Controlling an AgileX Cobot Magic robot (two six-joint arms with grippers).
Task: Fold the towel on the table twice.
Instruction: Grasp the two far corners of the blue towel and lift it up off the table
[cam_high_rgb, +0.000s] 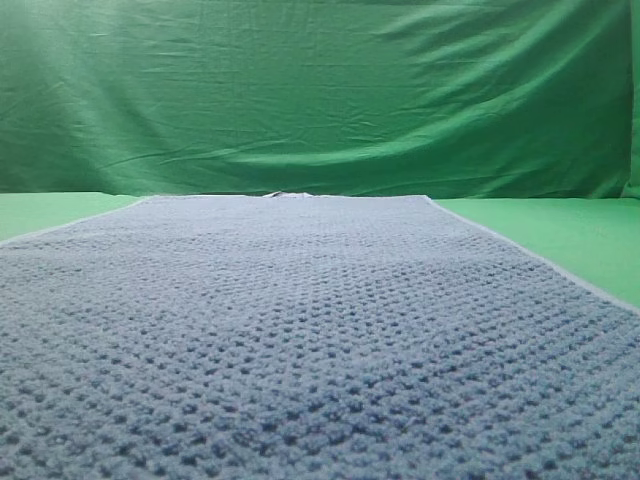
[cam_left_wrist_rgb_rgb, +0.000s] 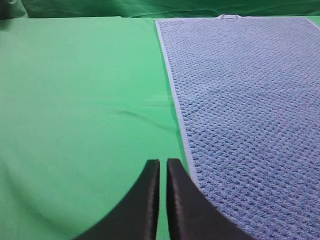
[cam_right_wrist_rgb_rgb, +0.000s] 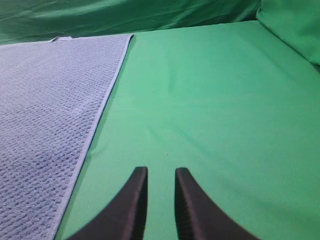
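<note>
**Towel flat, both tools beside it**

The towel (cam_high_rgb: 300, 330) lies spread flat on the table (cam_left_wrist_rgb_rgb: 75, 110), not yet folded. Its long axis runs away from the robot toward the backdrop (cam_high_rgb: 320, 90), with a small tab at the far hem. The left tool (cam_left_wrist_rgb_rgb: 162, 165) hangs just outside the left hem, tips nearly together and empty. The right tool (cam_right_wrist_rgb_rgb: 161, 172) hangs beside the right hem, tips slightly apart, holding nothing. I think each waits by its own edge to grasp it.
</note>
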